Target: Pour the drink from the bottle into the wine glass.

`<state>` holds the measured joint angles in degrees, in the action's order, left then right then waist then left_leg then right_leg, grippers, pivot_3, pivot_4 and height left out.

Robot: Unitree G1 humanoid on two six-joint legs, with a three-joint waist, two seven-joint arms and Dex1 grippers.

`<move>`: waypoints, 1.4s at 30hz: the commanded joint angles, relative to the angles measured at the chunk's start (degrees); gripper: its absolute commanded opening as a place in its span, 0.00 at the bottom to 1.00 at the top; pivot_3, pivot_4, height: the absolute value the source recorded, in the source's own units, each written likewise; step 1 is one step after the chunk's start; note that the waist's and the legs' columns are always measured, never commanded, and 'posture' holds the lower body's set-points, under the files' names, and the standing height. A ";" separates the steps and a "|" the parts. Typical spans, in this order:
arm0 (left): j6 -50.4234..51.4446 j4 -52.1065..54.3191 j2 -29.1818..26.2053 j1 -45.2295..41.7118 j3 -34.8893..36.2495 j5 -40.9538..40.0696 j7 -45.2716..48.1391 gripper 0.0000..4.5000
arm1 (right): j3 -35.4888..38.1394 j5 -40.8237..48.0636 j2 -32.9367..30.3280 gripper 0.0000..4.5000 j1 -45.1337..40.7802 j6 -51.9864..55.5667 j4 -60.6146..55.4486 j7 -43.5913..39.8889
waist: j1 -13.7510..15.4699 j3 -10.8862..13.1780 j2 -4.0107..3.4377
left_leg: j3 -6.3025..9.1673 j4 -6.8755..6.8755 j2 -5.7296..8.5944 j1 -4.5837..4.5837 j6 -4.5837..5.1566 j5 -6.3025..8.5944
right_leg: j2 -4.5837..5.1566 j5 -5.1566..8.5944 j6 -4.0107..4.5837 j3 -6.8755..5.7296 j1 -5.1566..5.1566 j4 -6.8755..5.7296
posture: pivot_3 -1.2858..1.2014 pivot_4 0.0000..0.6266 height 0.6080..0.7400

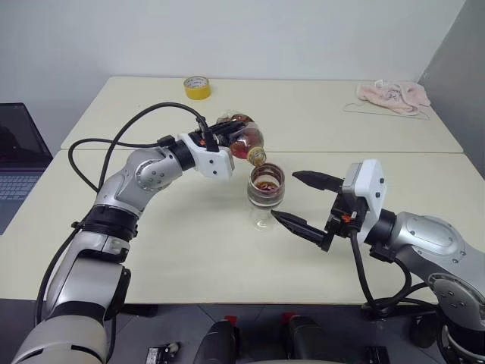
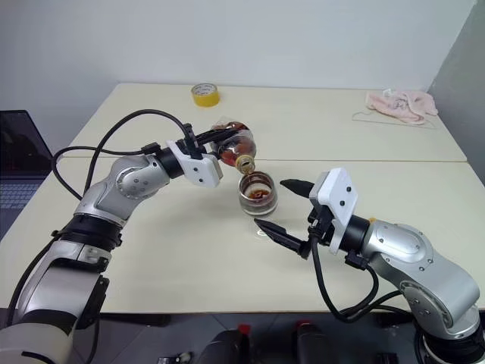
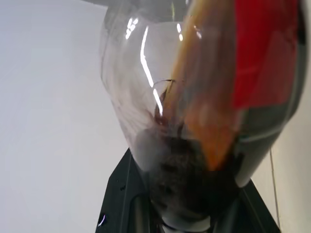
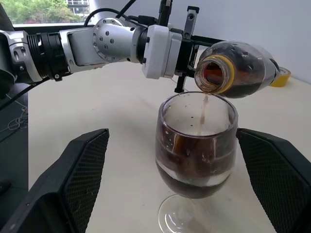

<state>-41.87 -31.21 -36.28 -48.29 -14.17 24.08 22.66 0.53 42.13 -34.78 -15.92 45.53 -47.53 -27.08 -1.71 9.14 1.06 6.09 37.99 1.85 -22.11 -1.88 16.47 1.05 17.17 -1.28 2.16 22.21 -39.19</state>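
The bottle lies tipped almost on its side in the left gripper, whose fingers are clamped on its body, with the open mouth just above the rim of the wine glass and a thin stream of drink falling into the bowl, now roughly half full. The right gripper waits with its fingers spread wide on either side of the glass, holding nothing and not touching it. The main risk, as I judge it, is a tilt that goes too far: the stream could overshoot the rim or fill the bowl past its edge and spill on the table. The neck could also knock the rim and topple the glass, which nothing steadies. A yellow tape roll and a pink cloth lie well behind, out of the way.
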 commanded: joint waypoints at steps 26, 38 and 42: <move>45.79 23.06 10.19 15.32 18.07 -31.03 4.13 0.17 | -0.98 -1.92 -0.71 1.00 2.08 -5.23 -1.42 -3.36 | -0.05 -0.01 0.00 | 0.03 0.05 -0.03 0.01 -0.02 -0.01 | 0.00 0.00 0.00 0.00 0.00 -0.03 | 0.52 0.24 1.00; 55.06 24.34 13.46 27.40 27.74 -38.16 -1.28 0.16 | -1.67 -2.23 -2.39 1.00 3.84 -7.19 -0.25 -8.49 | 0.15 -0.04 0.04 | 0.03 0.06 -0.05 0.04 -0.04 -0.02 | 0.01 0.00 0.00 0.01 -0.03 0.00 | 0.52 0.24 1.00; 53.96 22.30 12.59 27.89 28.38 -37.13 -1.66 0.16 | -1.90 -1.91 -2.28 1.00 3.46 -7.29 0.25 -9.43 | 0.21 -0.05 0.06 | 0.02 0.06 -0.04 0.04 -0.02 -0.01 | 0.02 0.00 0.01 0.01 -0.05 0.01 | 0.52 0.24 1.00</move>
<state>13.75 -9.84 -22.80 -20.15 13.03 -13.06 21.46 -1.42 39.55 -36.81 -11.99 39.48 -46.41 -35.80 -1.51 9.10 1.12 6.10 38.04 1.82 -22.07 -1.90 16.46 1.07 17.17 -1.27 2.17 22.16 -39.17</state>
